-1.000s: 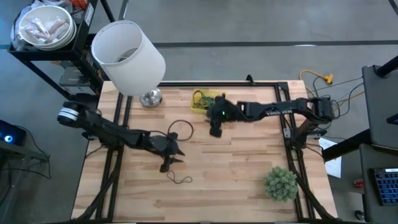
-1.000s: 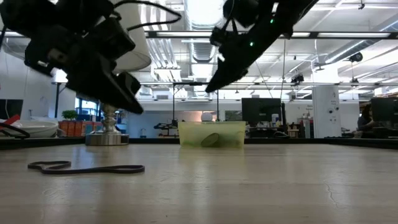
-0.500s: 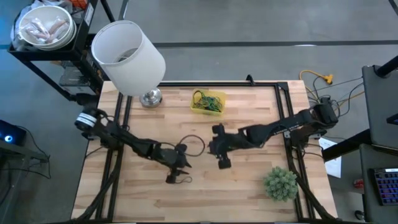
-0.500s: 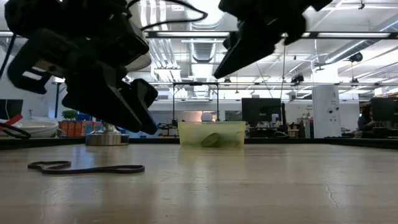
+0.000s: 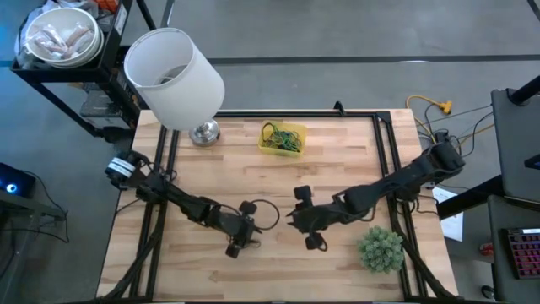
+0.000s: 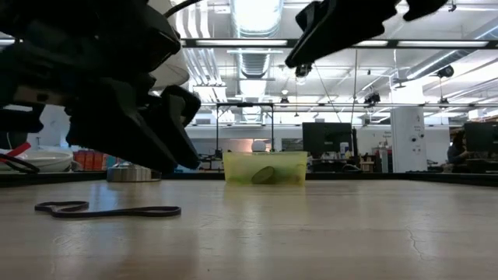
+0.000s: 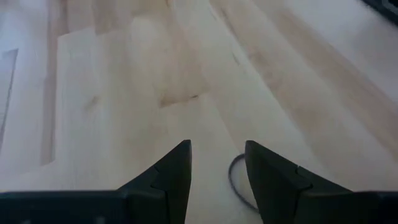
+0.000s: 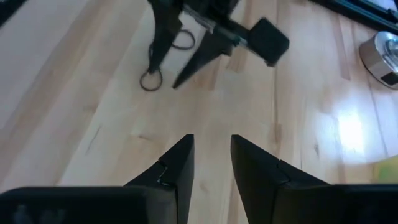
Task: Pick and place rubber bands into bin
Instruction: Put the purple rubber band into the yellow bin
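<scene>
Left gripper [image 5: 245,241] stretched low over worktop [image 5: 337,177], fingers parted around black rubber band [image 6: 107,210]; right gripper [image 5: 291,221] nearby, empty, fingers narrowly parted.

Right gripper [image 5: 291,221] has withdrawn from beside the bin [image 5: 283,138] toward the table's near edge; left gripper [image 5: 251,237] advanced over a rubber band [image 6: 105,210].

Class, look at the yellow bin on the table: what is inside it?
The bin holds a tangle of green and dark rubber bands. Their number is unclear, since they overlap and cover one another.
</scene>
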